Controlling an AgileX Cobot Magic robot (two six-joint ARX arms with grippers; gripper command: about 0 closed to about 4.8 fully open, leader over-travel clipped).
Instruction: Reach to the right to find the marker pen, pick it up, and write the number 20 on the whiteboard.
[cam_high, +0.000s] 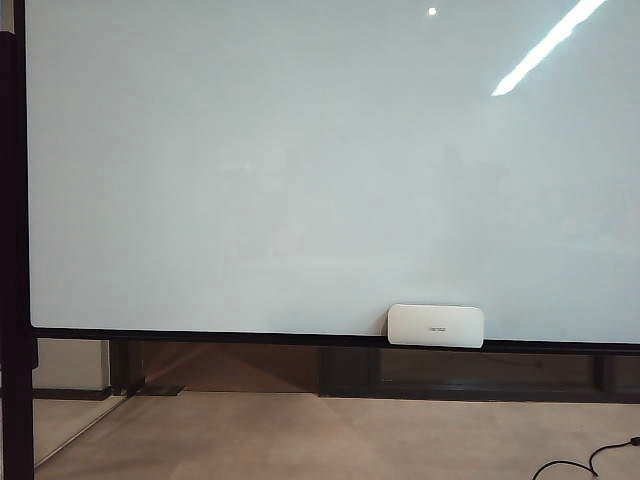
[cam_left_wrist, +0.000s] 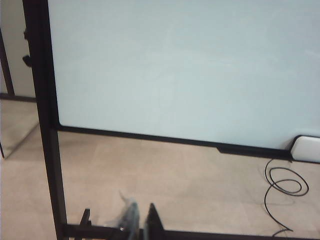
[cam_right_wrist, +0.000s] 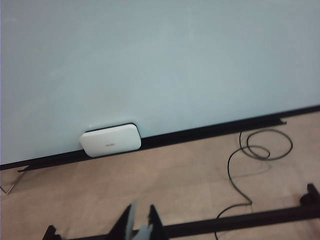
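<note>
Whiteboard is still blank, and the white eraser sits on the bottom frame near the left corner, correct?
Not quite. The whiteboard is blank, but the white eraser sits on the bottom frame right of the middle, not near the left corner. The exterior view shows it.

Exterior view square-on to whiteboard (cam_high: 300, 170); both wrist views angled lower, sharing eraser (cam_right_wrist: 110, 140) and floor

The left black two-finger gripper (cam_left_wrist: 140, 220) shows only in its own wrist view, fingertips close together with a narrow gap, holding nothing. The right black two-finger gripper (cam_right_wrist: 141, 220) likewise shows fingertips nearly closed and empty. Neither arm appears in the exterior view.
</note>
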